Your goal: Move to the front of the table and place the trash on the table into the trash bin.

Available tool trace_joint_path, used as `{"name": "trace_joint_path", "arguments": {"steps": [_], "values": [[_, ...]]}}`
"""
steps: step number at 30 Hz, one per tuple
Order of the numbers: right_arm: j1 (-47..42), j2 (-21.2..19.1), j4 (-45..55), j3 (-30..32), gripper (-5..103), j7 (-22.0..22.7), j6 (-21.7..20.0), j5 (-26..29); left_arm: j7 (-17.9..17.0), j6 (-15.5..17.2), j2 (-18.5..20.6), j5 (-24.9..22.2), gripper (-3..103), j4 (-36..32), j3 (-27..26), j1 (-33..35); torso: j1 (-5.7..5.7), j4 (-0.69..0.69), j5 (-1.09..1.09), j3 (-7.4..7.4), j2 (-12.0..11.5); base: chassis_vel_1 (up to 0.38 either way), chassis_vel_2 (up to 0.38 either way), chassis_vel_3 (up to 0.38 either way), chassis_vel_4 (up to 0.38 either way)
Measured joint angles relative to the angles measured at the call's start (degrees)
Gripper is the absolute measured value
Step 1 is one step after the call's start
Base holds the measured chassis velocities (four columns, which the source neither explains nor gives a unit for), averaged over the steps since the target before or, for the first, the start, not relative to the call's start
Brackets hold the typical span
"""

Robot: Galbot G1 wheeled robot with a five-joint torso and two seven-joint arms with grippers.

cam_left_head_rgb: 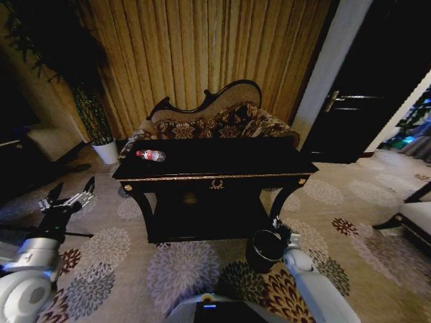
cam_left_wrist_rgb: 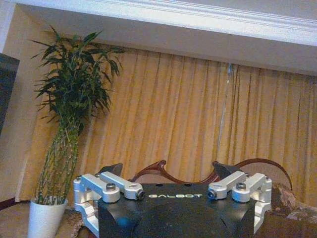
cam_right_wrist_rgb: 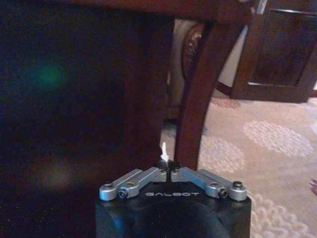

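- While the robot faced the front of the table [cam_left_head_rgb: 215, 176], the right gripper [cam_left_head_rgb: 281, 235] hung low just over the rim of the trash bin [cam_left_head_rgb: 264, 250], which stood on the carpet beside the table's front right leg; I judged that it was there to drop something in.
- From the right wrist camera, the right gripper [cam_right_wrist_rgb: 171, 170] had its fingers drawn together with a small white scrap [cam_right_wrist_rgb: 164, 151] pinched at their tips, probably a piece of the paper trash, though too little showed to be sure.
- The table's curved leg [cam_right_wrist_rgb: 198, 99] rose close ahead of that gripper, so the arm had to reach down beside the table rather than under it.
- The bottle [cam_left_head_rgb: 151, 155] lay on its side on the table top near its left end, red cap pointing outward, not yet collected.
- The left gripper [cam_left_head_rgb: 73, 195] was raised off to the left of the table, well apart from it, with its fingers [cam_left_wrist_rgb: 117, 187] spread wide; it seemed to be idle, or held ready for the bottle on that side.
- A potted plant [cam_left_wrist_rgb: 63, 129] and the sofa [cam_left_head_rgb: 209, 121] stood behind the table, clear of either arm's reach.
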Motion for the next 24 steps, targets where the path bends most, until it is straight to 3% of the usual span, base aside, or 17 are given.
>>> {"name": "trace_joint_path", "arguments": {"steps": [7, 14, 17, 20, 24], "values": [[2.2, 1.2, -7.5, -0.4, 0, -0.3, 1.7, -0.9, 0.5, -0.2, 0.0, 0.1, 100, 0.1, 0.1, 0.0, 0.00, 0.00, 0.00, 0.00, 0.0, 0.000, 0.000, 0.000, 0.000], [1.6, 2.2, -8.2, -0.5, 0, -0.4, 2.5, -2.6, 0.6, -0.2, 0.0, 0.1, 100, 0.0, 0.1, 0.3, 0.00, 0.00, 0.01, 0.00, 0.0, 0.000, 0.000, 0.000, 0.000], [1.5, 2.4, -7.8, -0.5, 4, -0.5, 2.5, -3.2, 0.6, -0.2, 0.0, 0.1, 100, 0.0, 0.0, 0.5, 0.00, 0.00, -0.01, 0.00, 0.0, 0.000, 0.000, 0.000, 0.000], [1.1, 2.8, -7.1, -0.5, 20, -0.4, 2.5, -3.5, 0.6, -0.3, -0.1, 0.1, 100, -0.1, -0.1, 0.6, 0.00, 0.01, 0.00, 0.00, 0.0, 0.000, 0.000, 0.000, 0.000], [0.9, 2.9, -6.7, -0.5, 31, -0.4, 2.5, -3.7, 0.7, -0.4, -0.2, 0.1, 100, -0.1, -0.1, 0.7, -0.01, 0.00, 0.00, 0.00, 0.0, 0.000, 0.000, 0.000, 0.000]]}}
